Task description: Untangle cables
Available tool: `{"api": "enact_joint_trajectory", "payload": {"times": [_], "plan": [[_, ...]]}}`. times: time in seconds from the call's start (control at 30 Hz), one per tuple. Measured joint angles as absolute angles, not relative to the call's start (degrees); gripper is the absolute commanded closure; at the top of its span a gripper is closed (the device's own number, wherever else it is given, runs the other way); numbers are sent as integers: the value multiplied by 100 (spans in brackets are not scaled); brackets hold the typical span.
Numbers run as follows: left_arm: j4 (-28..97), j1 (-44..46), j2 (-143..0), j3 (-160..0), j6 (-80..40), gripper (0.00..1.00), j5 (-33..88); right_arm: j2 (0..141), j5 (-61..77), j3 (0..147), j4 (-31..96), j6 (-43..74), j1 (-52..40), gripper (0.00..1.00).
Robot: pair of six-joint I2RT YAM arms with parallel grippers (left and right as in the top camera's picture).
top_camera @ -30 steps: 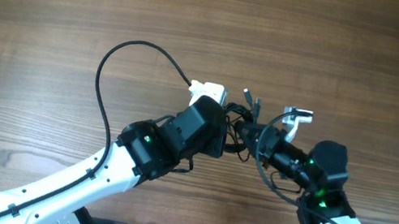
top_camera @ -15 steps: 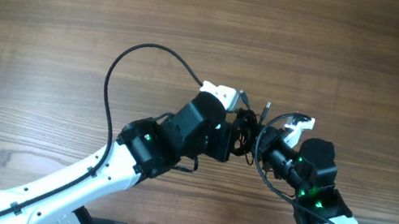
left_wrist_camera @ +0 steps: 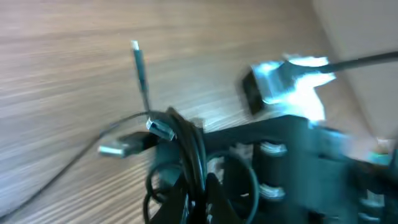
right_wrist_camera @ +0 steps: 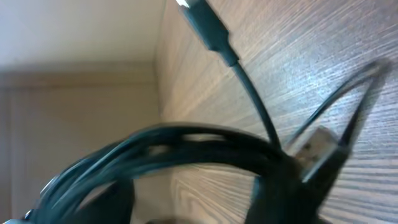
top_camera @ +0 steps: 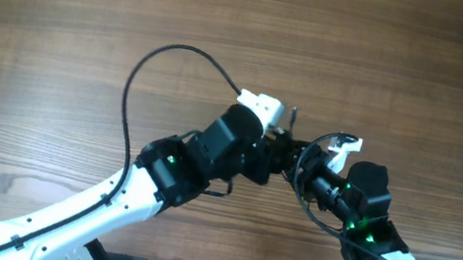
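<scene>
The wooden table [top_camera: 62, 5], brown with fine grain running side to side, fills the overhead view. The left arm [top_camera: 140, 186], white shells with black joints, reaches in from the lower left. The right arm [top_camera: 367, 216] comes from the lower right. Both meet at the cables [top_camera: 288, 150], a small dark knot near the table's middle.

A thicker black lead [top_camera: 141, 71] arcs wide to the left of the knot and ends at the left wrist's white block. The arm heads crowd the knot on both sides and hide most of it from above.

The left gripper [top_camera: 272, 149] is clamped tight on the knot. The right gripper [top_camera: 314, 162] sits just right of the knot; its jaws are opening.

In the left wrist view the glossy coiled wires run mostly up and down. A thin wire rises from the knot to an upright plug [left_wrist_camera: 137, 57], and a flat metal plug [left_wrist_camera: 117, 149] points left.
</scene>
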State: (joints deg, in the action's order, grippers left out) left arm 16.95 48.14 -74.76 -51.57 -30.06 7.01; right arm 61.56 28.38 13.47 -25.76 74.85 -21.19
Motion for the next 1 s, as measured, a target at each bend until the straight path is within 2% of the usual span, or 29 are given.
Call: {"api": "enact_joint_trajectory", "payload": {"times": [0.2, 0.27, 0.3, 0.33, 0.37, 0.6, 0.7, 0.73, 0.8, 0.83, 0.9, 1.0], "plan": [[2429, 4709, -7474, -5170, -2980, 96, 480, 6171, 2821, 1354, -2622, 7448, -1857, 29], [2445, 4633, -7474, -5170, -2980, 96, 486, 6171, 2801, 1354, -2628, 7441, -1706, 22], [2453, 4565, -7474, -5170, -2980, 96, 497, 6171, 2801, 1354, -2628, 7428, -1619, 14], [2484, 4510, -7474, -5170, -2980, 96, 497, 6171, 2803, 1354, -2622, 7415, -1529, 1], [2510, 4464, -7474, -5170, -2978, 96, 497, 6171, 2803, 1354, -2611, 7435, -1459, 0], [2576, 4226, -7474, -5170, -3081, 96, 495, 6171, 2871, 1356, -2571, 7387, -856, 1], [2526, 4213, -7474, -5170, -3758, 96, 408, 6171, 3293, 1361, -2523, 7389, -829, 1], [2491, 4202, -7474, -5170, -4101, 96, 331, 6171, 3470, 1367, -2421, 7387, -829, 3], [2443, 4182, -7474, -5170, -4991, 96, 139, 6171, 3774, 1376, -2174, 7474, -829, 15], [2405, 4178, -7474, -5170, -5439, 96, 60, 6171, 3935, 1376, -2012, 7564, -836, 24], [2265, 4160, -7474, -5170, -6333, 96, -60, 6171, 4224, 1376, -1811, 7723, -904, 25], [2171, 4160, -7474, -5170, -6877, 96, -115, 6171, 4344, 1376, -1704, 8130, -1162, 25]]}}
